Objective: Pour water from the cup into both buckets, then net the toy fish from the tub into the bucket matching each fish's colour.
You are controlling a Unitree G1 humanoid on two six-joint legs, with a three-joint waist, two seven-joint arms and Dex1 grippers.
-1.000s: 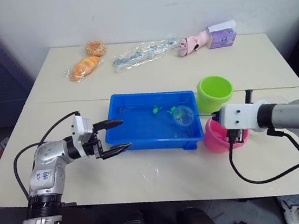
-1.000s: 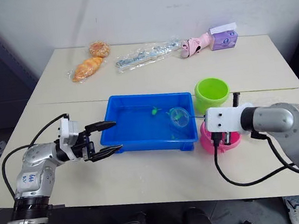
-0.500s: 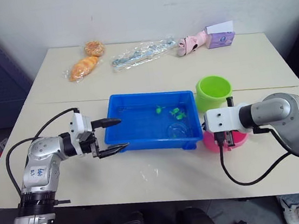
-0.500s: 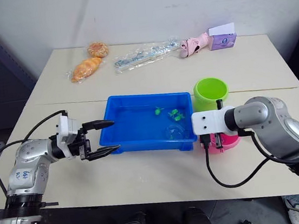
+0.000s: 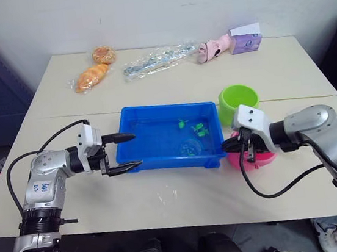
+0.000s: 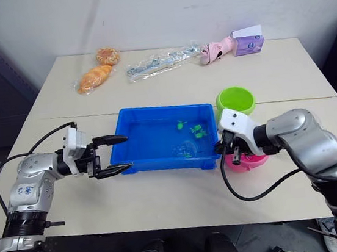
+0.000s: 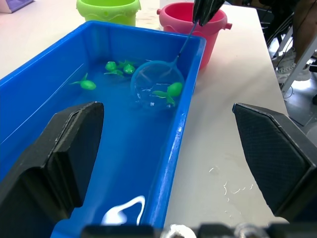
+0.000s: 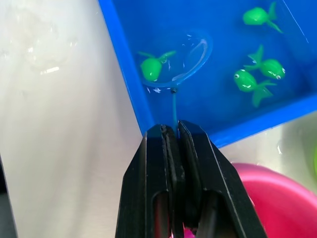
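Because the right hand [image 8: 173, 130] reaches across the pink bucket [image 5: 253, 155], most of that bucket is covered in the head views, and the thin net handle it pinches between pressed-together fingers is hard to follow there. The right wrist view shows it better: the handle runs from the fingertips over the tub's wall to the round net [image 8: 185, 57], which lies in the water of the blue tub [image 5: 131, 114] with one green fish [image 8: 151, 67] at its hoop. Three more green fish [image 8: 265, 68] lie near the tub's far right end. The right forearm comes in from the right, the hand angled toward the tub's right end. The left arm is bent at the elbow, its left hand [image 5: 123, 151] held level at the tub's left end, fingers spread wide apart and holding nothing. The green bucket [image 5: 237, 101] stands on the counter [image 5: 62, 108] just behind the pink one.
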